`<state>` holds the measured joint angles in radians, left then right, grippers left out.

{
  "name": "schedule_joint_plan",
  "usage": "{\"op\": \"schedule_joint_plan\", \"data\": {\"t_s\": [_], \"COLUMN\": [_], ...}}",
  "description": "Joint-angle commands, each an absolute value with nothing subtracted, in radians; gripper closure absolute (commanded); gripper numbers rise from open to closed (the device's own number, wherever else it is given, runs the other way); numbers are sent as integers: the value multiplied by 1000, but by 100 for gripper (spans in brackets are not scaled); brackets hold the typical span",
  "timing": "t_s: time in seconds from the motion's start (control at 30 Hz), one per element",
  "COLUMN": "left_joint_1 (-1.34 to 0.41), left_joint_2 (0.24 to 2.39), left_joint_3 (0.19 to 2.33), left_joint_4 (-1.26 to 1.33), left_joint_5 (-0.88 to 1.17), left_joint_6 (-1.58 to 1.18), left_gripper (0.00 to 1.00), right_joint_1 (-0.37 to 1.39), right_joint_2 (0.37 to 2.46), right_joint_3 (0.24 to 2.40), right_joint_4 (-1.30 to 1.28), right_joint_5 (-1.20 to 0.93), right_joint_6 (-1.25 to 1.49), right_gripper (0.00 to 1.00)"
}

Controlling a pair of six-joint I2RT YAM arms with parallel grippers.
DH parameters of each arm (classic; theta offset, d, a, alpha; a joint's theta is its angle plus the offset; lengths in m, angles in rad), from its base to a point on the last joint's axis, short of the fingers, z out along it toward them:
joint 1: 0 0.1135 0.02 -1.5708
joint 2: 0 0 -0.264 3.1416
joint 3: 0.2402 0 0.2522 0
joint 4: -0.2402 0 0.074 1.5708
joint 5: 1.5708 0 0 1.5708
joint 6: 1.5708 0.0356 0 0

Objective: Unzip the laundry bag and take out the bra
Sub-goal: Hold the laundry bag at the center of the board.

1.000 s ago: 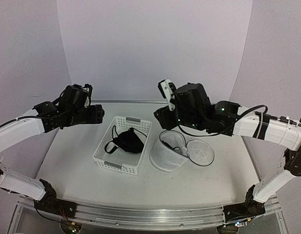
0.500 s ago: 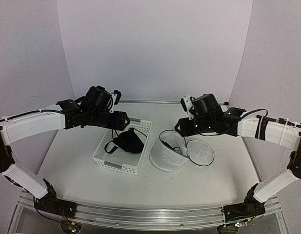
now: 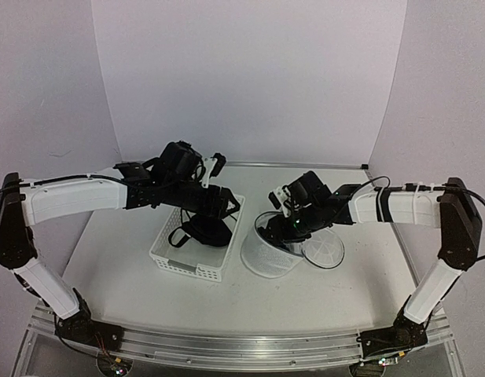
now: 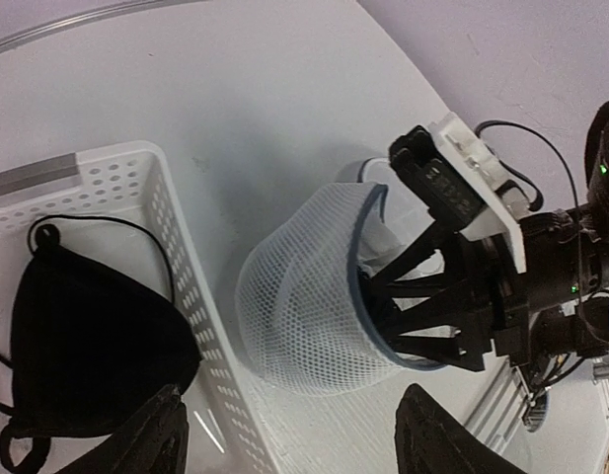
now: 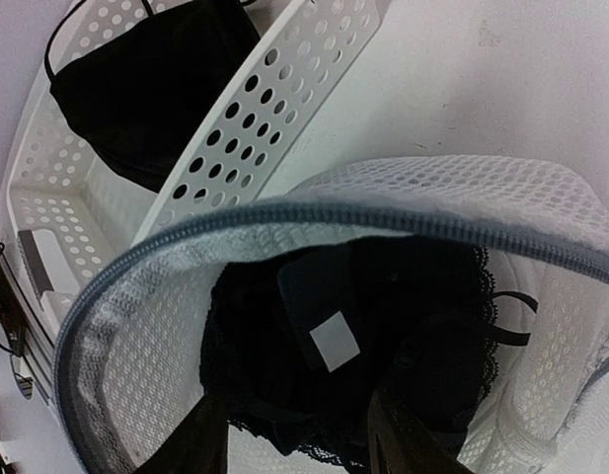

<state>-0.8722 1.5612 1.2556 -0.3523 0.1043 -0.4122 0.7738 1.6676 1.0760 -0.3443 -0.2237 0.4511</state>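
Note:
The laundry bag of white mesh lies unzipped on its side beside the basket, its mouth facing right; it also shows in the left wrist view and the right wrist view. A black lace-edged bra with a white tag lies inside it. My right gripper is open at the bag's mouth, its tips spread over the bra. A second black garment with thin straps lies in the white basket. My left gripper is open and empty above the basket's right wall, facing the bag.
The bag's round mesh lid lies flat to its right. The white lattice basket stands just left of the bag. The right arm's camera mount crowds the space above the bag.
My left arm has swung right over the basket toward the bag. My right arm has dropped and moved left, bringing its open gripper into the bag's mouth.

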Motion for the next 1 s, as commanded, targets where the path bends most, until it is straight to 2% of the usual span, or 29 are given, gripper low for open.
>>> {"op": "schedule_joint_plan", "data": {"t_s": [0.0,0.3,0.67,0.87,0.97], "left_joint_1": [-880,-892,-896,-899,-906], "left_joint_2": [1609,1742,1864,1913,1934], "left_joint_3": [1325,1408,1474,1507,1526], "left_joint_4": [-237,-203,-213,-248,-263], "left_joint_5": [251,381,387,374,375], "left_joint_6": [-451,-489,-523,-526,-521], "left_gripper": [27,27,29,35,43], "right_joint_1": [773,793,805,808,811], "right_joint_2": [1666,1625,1557,1528,1525], "right_joint_3": [1100,1029,951,924,918], "right_joint_4": [-262,-199,-155,-140,-140], "right_joint_5": [-274,-217,-155,-144,-137], "right_joint_6": [506,561,590,596,594], "right_gripper": [49,49,50,50,50]}}
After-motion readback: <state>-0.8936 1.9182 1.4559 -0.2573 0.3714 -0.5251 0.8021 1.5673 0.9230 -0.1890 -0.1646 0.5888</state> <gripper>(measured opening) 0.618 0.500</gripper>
